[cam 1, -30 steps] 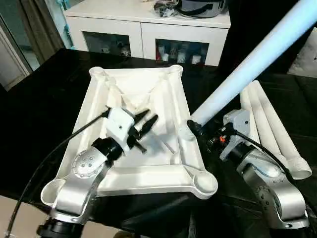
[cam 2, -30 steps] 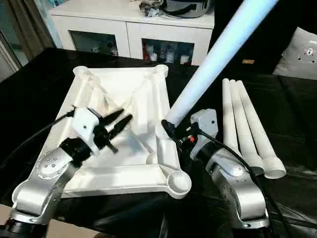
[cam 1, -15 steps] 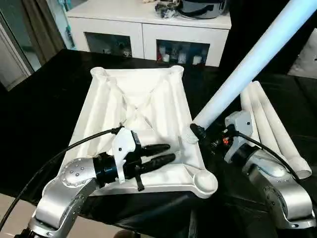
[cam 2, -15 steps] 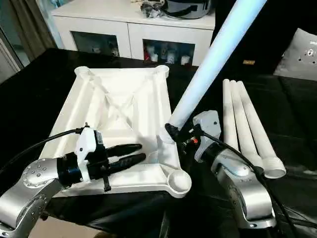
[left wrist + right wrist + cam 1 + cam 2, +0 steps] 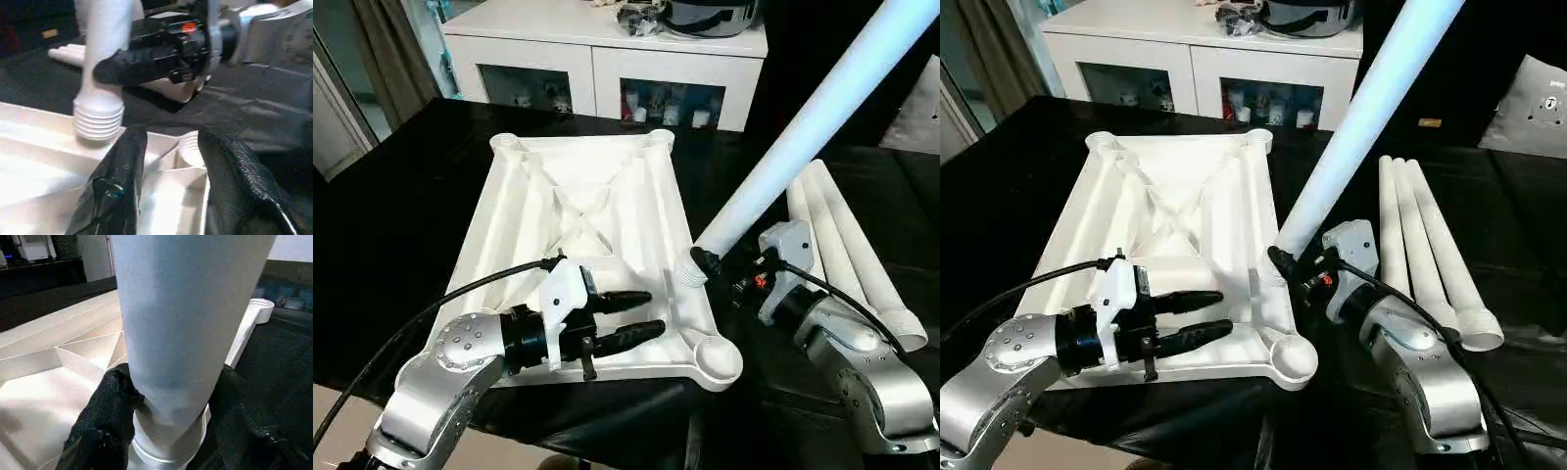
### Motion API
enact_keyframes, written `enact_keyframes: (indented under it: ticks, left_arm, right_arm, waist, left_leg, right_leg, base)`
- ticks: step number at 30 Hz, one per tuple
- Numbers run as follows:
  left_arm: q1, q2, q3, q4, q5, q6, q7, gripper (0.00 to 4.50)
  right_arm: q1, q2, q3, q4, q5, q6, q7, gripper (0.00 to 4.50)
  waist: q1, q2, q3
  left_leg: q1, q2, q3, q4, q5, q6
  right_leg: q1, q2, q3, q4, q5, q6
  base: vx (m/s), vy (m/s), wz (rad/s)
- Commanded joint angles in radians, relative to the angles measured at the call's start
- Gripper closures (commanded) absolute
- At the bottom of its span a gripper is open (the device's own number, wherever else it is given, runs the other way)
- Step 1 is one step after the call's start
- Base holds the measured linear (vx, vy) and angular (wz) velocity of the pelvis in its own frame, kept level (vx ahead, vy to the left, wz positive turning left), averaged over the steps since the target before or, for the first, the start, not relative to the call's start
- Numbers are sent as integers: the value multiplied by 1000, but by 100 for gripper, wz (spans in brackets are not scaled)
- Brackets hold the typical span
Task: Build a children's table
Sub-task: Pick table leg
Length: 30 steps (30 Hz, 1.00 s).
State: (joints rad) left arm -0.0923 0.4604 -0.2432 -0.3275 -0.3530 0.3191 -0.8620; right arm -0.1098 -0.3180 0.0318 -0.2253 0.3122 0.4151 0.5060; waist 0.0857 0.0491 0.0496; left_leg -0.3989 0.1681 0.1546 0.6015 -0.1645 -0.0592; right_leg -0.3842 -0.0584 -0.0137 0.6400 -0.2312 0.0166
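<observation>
Right wrist view: the right pincer (image 5: 166, 421) pinches a white leg (image 5: 1363, 117) just above its ribbed end, one black finger on each side. In the head views that leg slants up and away from the pincer, its ribbed end held just above the right rim of the upside-down table top (image 5: 578, 211), partway along the edge and not at a corner socket. The left pincer (image 5: 641, 315) hovers over the near end of the top with its fingers spread and nothing between them, pointing toward the near right socket (image 5: 715, 357). Three more legs (image 5: 847, 250) lie side by side on the black worktop (image 5: 391, 235), just right of the top.

The likely trouble, as I judge it: the leg is long and held only at its foot, so it could lever out of the grip or scrape along the rim and nudge the top. Entering the socket at this slant, the ribbed end could jam instead of seating.

No readable brand, label or writing appears anywhere.
</observation>
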Motion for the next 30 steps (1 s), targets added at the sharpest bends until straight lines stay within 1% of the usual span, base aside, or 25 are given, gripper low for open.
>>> enact_keyframes:
  ticks: [1,4,5,6,11,12,13,14,15,16,17,18,19,20,21,22,23,24,25,26,27,28,30]
  left_arm:
    - [-16,4,-9,8,27,-13,11,220]
    - [-16,3,-9,6,30,-16,12,200]
    - [-16,3,-9,6,30,-16,12,200]
    - [-16,1,-6,6,26,-14,14,179]
    - [-19,-8,3,8,15,-8,18,141]
    - [-24,-21,11,5,-2,7,25,130]
    - [-27,-24,13,4,-8,16,27,122]
    - [-38,-31,18,2,-28,48,32,114]
    - [-45,-33,19,2,-37,62,33,96]
    - [-57,-35,17,7,-41,65,28,96]
    - [-71,-40,19,15,-46,82,34,86]
    - [-107,-48,18,31,-54,99,30,69]
    - [-125,-56,22,38,-60,120,43,69]
    - [-135,-61,26,42,-64,132,51,63]
    - [-144,-68,29,46,-64,129,56,60]
    - [-153,-81,40,44,-89,138,58,60]
    - [-155,-85,44,42,-98,143,59,59]
    - [-168,-106,68,28,-154,164,61,59]
    - [-169,-109,74,23,-169,172,61,59]
    - [-175,-119,91,6,-209,191,64,59]
    - [-177,-121,95,1,-220,196,65,59]
    - [-180,-125,101,-4,-235,208,69,59]
    - [-185,-130,106,-7,-241,222,69,59]
  right_arm:
    - [6,-4,-8,-42,10,10,-2,263]
    - [10,-4,-6,-46,10,12,-3,263]
    - [10,-4,-6,-46,10,12,-3,263]
    - [10,-4,-6,-47,11,13,-3,263]
    - [3,0,-3,-58,15,24,-7,263]
    - [-2,8,-10,-63,35,37,-6,263]
    - [-4,11,-14,-65,45,44,-5,263]
    - [-12,23,-28,-70,80,67,-1,263]
    - [-18,27,-36,-74,102,84,3,263]
    - [-26,23,-40,-76,124,107,15,263]
    - [-35,14,-40,-77,139,126,31,263]
    - [-53,-16,-36,-75,177,196,68,263]
    - [-60,-31,-36,-73,192,225,86,263]
    - [-64,-40,-36,-71,201,243,95,263]
    - [-68,-45,-41,-70,214,256,102,263]
    - [-73,-49,-52,-69,236,274,109,263]
    - [-75,-50,-56,-69,243,280,111,263]
    - [-88,-52,-84,-66,294,317,116,263]
    - [-92,-53,-91,-66,306,326,116,263]
    - [-108,-58,-117,-63,349,357,119,263]
    - [-115,-62,-127,-63,365,369,121,263]
    - [-122,-70,-136,-61,380,381,127,263]
    - [-131,-79,-146,-60,399,401,139,263]
  waist:
    - [-4,-4,-57]
    - [-3,-4,-58]
    - [-4,-5,-58]
    - [-4,-4,-58]
    - [-4,-4,-58]
    - [-4,-7,-58]
    - [-3,-6,-59]
    - [-3,-5,-59]
    - [-3,-5,-59]
    - [-2,-6,-59]
    - [-2,-5,-59]
    - [-1,-6,-58]
    - [-3,-10,-57]
    - [0,-6,-59]
    - [-1,-8,-58]
    - [-1,-15,-57]
    - [0,-13,-58]
    - [0,-17,-60]
    - [2,-15,-62]
    - [1,-21,-62]
    - [1,-20,-62]
    - [1,-23,-61]
    - [3,-20,-60]
  left_leg:
    - [25,43,-10,-78,-262,-5]
    - [25,44,-10,-78,-255,-5]
    - [25,43,-10,-77,-253,-4]
    - [24,43,-10,-77,-253,-4]
    - [25,43,-10,-77,-249,-3]
    - [24,43,-9,-76,-247,-2]
    - [25,43,-9,-76,-245,-1]
    - [26,42,-9,-75,-243,0]
    - [26,41,-9,-75,-245,2]
    - [25,41,-9,-75,-245,3]
    - [25,41,-9,-74,-245,3]
    - [28,39,-9,-73,-242,2]
    - [25,38,-8,-73,-236,1]
    - [27,40,-9,-71,-229,-2]
    - [25,40,-9,-72,-224,-3]
    - [23,39,-7,-72,-225,-1]
    - [24,39,-7,-70,-223,-1]
    - [23,38,-6,-68,-200,5]
    - [22,39,-7,-67,-191,8]
    - [22,37,-5,-65,-179,11]
    - [21,37,-6,-65,-173,14]
    - [22,38,-3,-64,-176,19]
    - [24,39,-2,-64,-175,18]
  right_leg:
    - [27,-58,34,-87,-149,-157]
    - [26,-57,33,-86,-144,-157]
    - [27,-57,33,-86,-139,-158]
    - [27,-57,33,-86,-140,-159]
    - [27,-57,32,-85,-136,-161]
    - [28,-56,33,-85,-131,-162]
    - [28,-58,33,-85,-129,-163]
    - [27,-56,33,-83,-126,-167]
    - [26,-56,32,-82,-129,-171]
    - [27,-57,32,-84,-135,-172]
    - [28,-57,32,-83,-138,-172]
    - [28,-54,31,-84,-147,-173]
    - [32,-53,31,-84,-145,-173]
    - [32,-56,31,-83,-144,-174]
    - [32,-57,32,-84,-143,-174]
    - [33,-59,32,-87,-155,-172]
    - [34,-61,32,-85,-158,-175]
    - [36,-60,32,-84,-139,-185]
    - [36,-60,30,-82,-133,-187]
    - [36,-58,30,-80,-119,-194]
    - [37,-59,29,-79,-116,-196]
    - [34,-57,30,-83,-128,-192]
    - [34,-58,30,-84,-147,-187]
  base:
    - [0,0,0]
    - [0,0,0]
    - [0,0,0]
    - [0,0,0]
    - [0,0,0]
    - [0,0,0]
    - [0,0,0]
    - [0,0,0]
    - [0,0,0]
    - [0,0,0]
    - [0,0,0]
    - [0,0,0]
    - [0,0,0]
    - [0,0,0]
    - [0,0,0]
    - [0,0,0]
    - [0,0,0]
    - [0,0,0]
    - [0,0,0]
    - [0,0,0]
    - [0,0,0]
    - [0,0,0]
    - [0,0,0]
